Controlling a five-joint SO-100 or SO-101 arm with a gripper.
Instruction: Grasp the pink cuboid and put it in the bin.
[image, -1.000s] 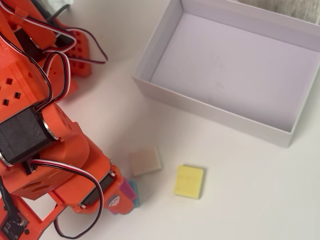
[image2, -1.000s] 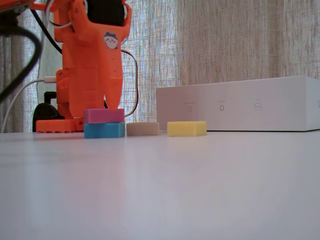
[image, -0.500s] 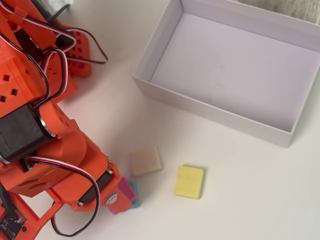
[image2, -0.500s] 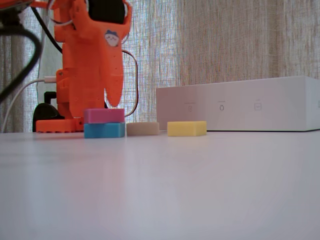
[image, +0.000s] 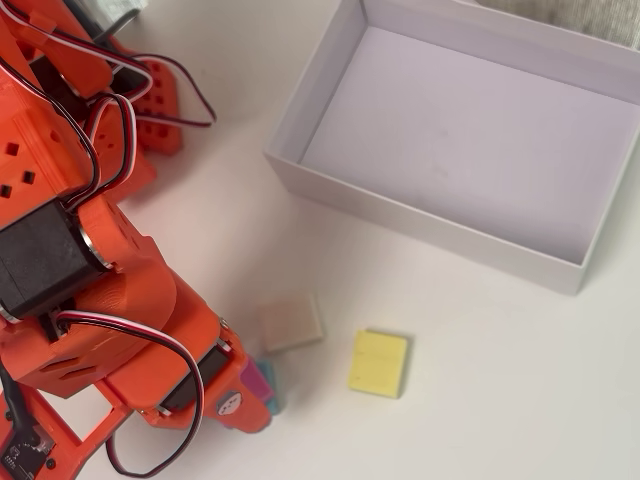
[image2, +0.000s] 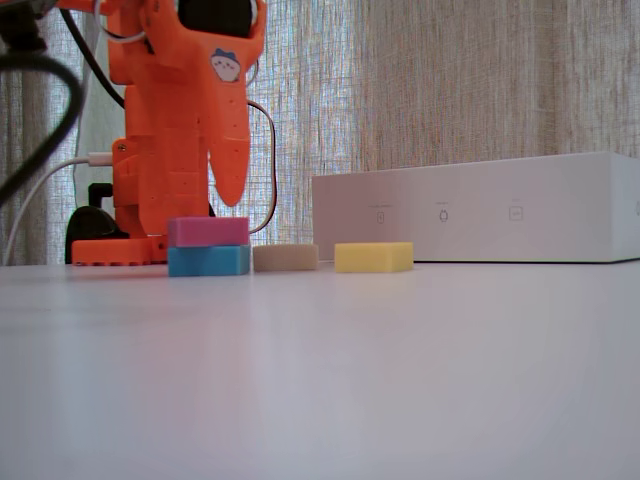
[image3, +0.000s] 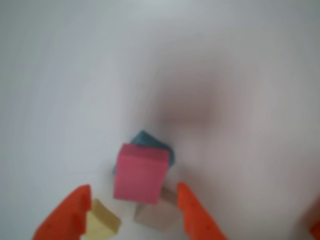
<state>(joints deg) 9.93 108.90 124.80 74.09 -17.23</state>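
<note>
- The pink cuboid (image2: 208, 231) is a flat, matte magenta block lying stacked on the blue block (image2: 208, 260) on the table (image2: 320, 380).
- Its squarish top face (image3: 139, 172) shows in the wrist view.
- The jaws (image3: 134, 205) stand apart above it, gripping nothing.
- The bin (image: 290, 120) sits well apart, white and low-walled.

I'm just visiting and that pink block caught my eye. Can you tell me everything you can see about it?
The pink cuboid is a small, flat, matte magenta block with a squarish top face. It lies flat on top of a blue block, turned slightly askew so a blue corner peeks out. Nothing else touches it: the orange gripper hangs open just above, a fingertip on either side. The overhead view shows only its edge, under the arm.
</note>
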